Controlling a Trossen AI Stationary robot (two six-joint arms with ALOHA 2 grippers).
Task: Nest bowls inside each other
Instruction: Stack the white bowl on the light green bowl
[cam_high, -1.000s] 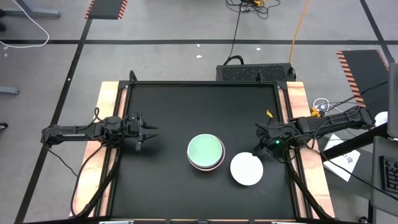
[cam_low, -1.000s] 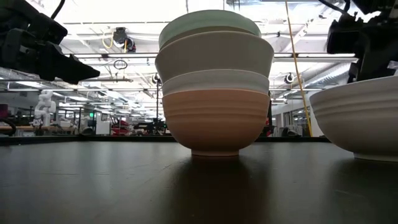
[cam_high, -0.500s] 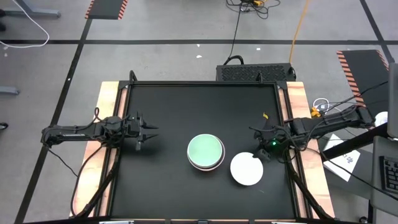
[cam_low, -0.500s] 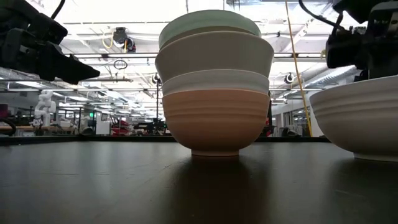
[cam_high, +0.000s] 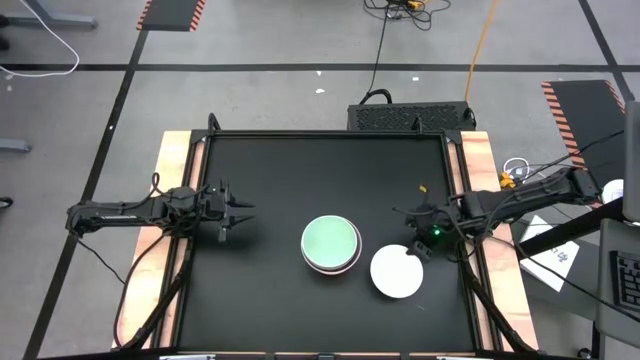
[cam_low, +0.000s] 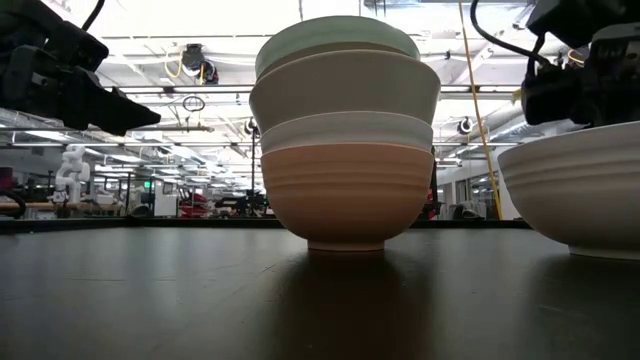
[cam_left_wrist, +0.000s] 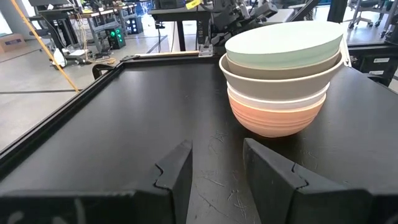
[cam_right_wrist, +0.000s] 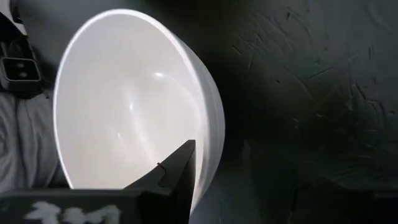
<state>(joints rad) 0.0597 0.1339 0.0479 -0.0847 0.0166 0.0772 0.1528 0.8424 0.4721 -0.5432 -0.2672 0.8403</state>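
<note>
Black surface in workshop; bowl stack centre. Right hand straddling white bowl rim, fingers apart. Left hand idle, apart.

Ceiling strip lights blazing white behind bowl stack, washing out upper background in low view. Stack standing backlit, throwing soft dark shadow toward camera across black table. Near table surface going blurry; room behind soft, out of focus. From above, light falling even and flat, table reading matte, little glare. White bowl glowing overexposed in right wrist view, inner wall catching small glint, table beside it sinking into deep shadow. Left wrist view bright, scratches showing on tabletop.
</note>
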